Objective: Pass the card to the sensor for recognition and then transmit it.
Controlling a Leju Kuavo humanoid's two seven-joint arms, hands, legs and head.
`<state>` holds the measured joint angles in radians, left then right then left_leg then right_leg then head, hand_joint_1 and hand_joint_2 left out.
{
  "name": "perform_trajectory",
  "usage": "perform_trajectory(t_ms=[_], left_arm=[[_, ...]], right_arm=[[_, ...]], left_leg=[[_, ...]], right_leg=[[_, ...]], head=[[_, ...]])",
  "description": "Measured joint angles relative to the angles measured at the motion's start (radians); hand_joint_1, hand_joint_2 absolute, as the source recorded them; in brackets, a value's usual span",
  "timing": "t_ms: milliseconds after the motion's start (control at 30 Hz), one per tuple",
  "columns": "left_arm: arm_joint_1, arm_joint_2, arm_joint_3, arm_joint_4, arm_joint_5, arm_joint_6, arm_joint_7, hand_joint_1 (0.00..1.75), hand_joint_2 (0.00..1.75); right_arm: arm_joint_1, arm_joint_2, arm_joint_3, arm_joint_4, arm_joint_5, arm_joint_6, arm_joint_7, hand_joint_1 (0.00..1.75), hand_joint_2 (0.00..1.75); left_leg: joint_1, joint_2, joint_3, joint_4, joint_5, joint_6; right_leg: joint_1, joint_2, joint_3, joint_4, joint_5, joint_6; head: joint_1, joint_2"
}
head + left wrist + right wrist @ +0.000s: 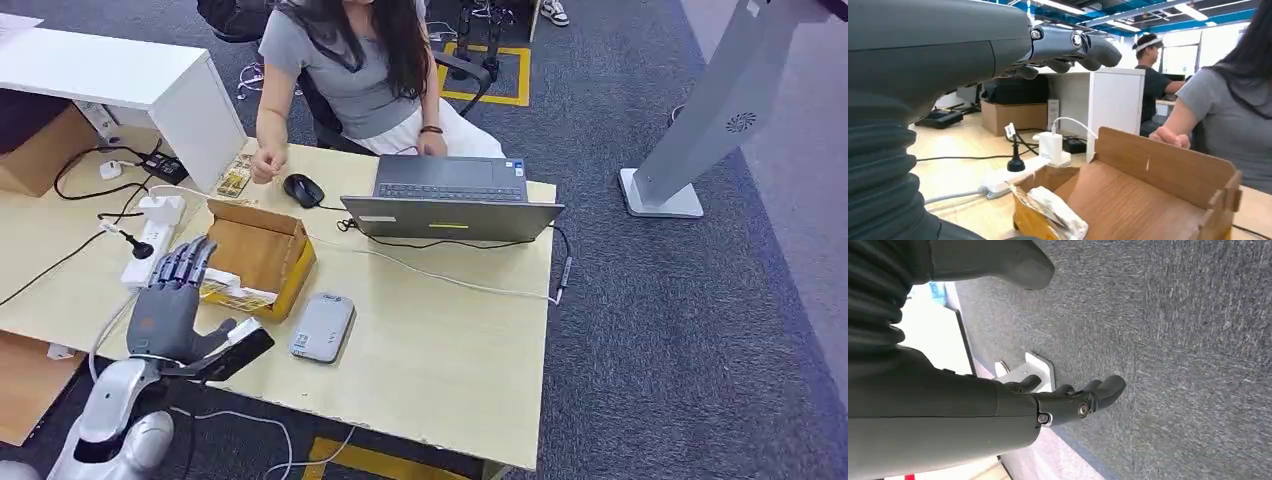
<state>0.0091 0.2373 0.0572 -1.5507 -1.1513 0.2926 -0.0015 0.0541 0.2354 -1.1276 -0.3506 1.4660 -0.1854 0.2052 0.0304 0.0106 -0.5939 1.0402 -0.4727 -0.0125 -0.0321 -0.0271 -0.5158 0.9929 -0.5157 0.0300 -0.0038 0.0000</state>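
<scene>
My left hand (165, 310) hovers over the near left part of the wooden table (440, 350), its fingers (1063, 47) stretched out above an open cardboard box (262, 250). A dark wrist camera with a white end juts out from under its thumb toward the sensor but is not pinched there. The sensor, a flat grey device (322, 327), lies on the table just right of the camera. My right hand (1068, 400) hangs over grey carpet, fingers loosely apart and holding nothing.
A person (350, 60) sits at the far side behind a laptop (450, 200) and a mouse (303, 188). The box (1148, 185) holds a crumpled packet (1048, 210). A power strip (152, 235) with cables lies left. A grey stand (700, 120) rises at right.
</scene>
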Motion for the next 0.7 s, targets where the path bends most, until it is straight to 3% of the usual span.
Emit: perform_trajectory(t_ms=[700], left_arm=[[-0.032,0.001,0.027,0.124,-0.031,-0.002,0.011,0.0,1.75]], right_arm=[[0.002,0.0,-0.018,0.003,0.032,-0.001,-0.018,0.0,1.75]], left_leg=[[0.0,0.0,0.0,0.0,0.0,0.0]], right_leg=[[0.0,0.0,0.0,0.0,0.0,0.0]], head=[[0.0,0.0]])
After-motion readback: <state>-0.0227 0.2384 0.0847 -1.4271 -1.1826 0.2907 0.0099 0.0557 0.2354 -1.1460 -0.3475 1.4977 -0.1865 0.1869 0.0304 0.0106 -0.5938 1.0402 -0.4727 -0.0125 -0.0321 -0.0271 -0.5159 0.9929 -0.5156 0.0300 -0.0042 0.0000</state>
